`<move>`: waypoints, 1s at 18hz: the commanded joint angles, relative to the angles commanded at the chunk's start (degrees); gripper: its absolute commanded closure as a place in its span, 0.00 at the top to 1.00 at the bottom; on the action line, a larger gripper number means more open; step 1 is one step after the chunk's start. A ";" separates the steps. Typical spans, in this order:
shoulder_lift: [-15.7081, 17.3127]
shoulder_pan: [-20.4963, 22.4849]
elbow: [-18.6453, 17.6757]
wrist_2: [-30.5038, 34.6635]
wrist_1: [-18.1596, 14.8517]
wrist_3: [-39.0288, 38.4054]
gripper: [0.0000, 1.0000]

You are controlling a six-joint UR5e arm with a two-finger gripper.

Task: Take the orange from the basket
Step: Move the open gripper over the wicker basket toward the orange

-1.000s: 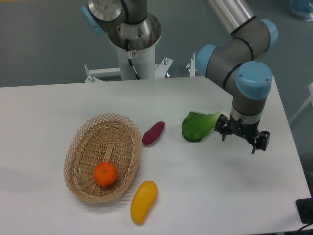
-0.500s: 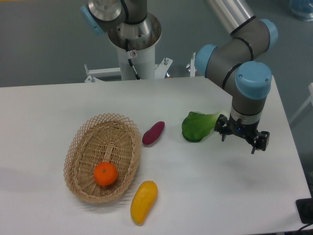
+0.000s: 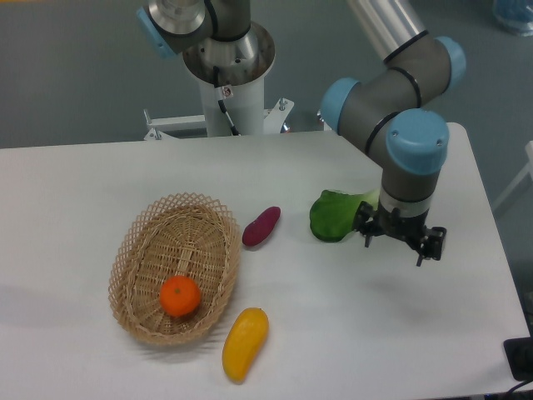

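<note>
1. The gripper [image 3: 391, 243] has shifted slightly left, toward the green leaf [image 3: 336, 215], jaws spread wide, empty.
2. The orange [image 3: 180, 296], round and bright, sits inside the basket [image 3: 146, 236], near end.

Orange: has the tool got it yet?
No, the orange sits in the basket; the tool hangs empty far right.

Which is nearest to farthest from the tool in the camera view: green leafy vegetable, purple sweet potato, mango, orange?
From the tool:
1. Green leafy vegetable, right beside it on the basket side.
2. Purple sweet potato, mid-table.
3. Mango, front edge, outside the basket.
4. Orange, inside the basket, farthest.
</note>
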 joint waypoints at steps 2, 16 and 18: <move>-0.35 -3.07 -0.70 -0.09 0.35 -8.15 1.00; 0.09 -15.99 -2.20 -7.47 0.79 -25.68 1.00; -0.09 -17.84 -2.37 -7.30 0.79 -27.25 1.00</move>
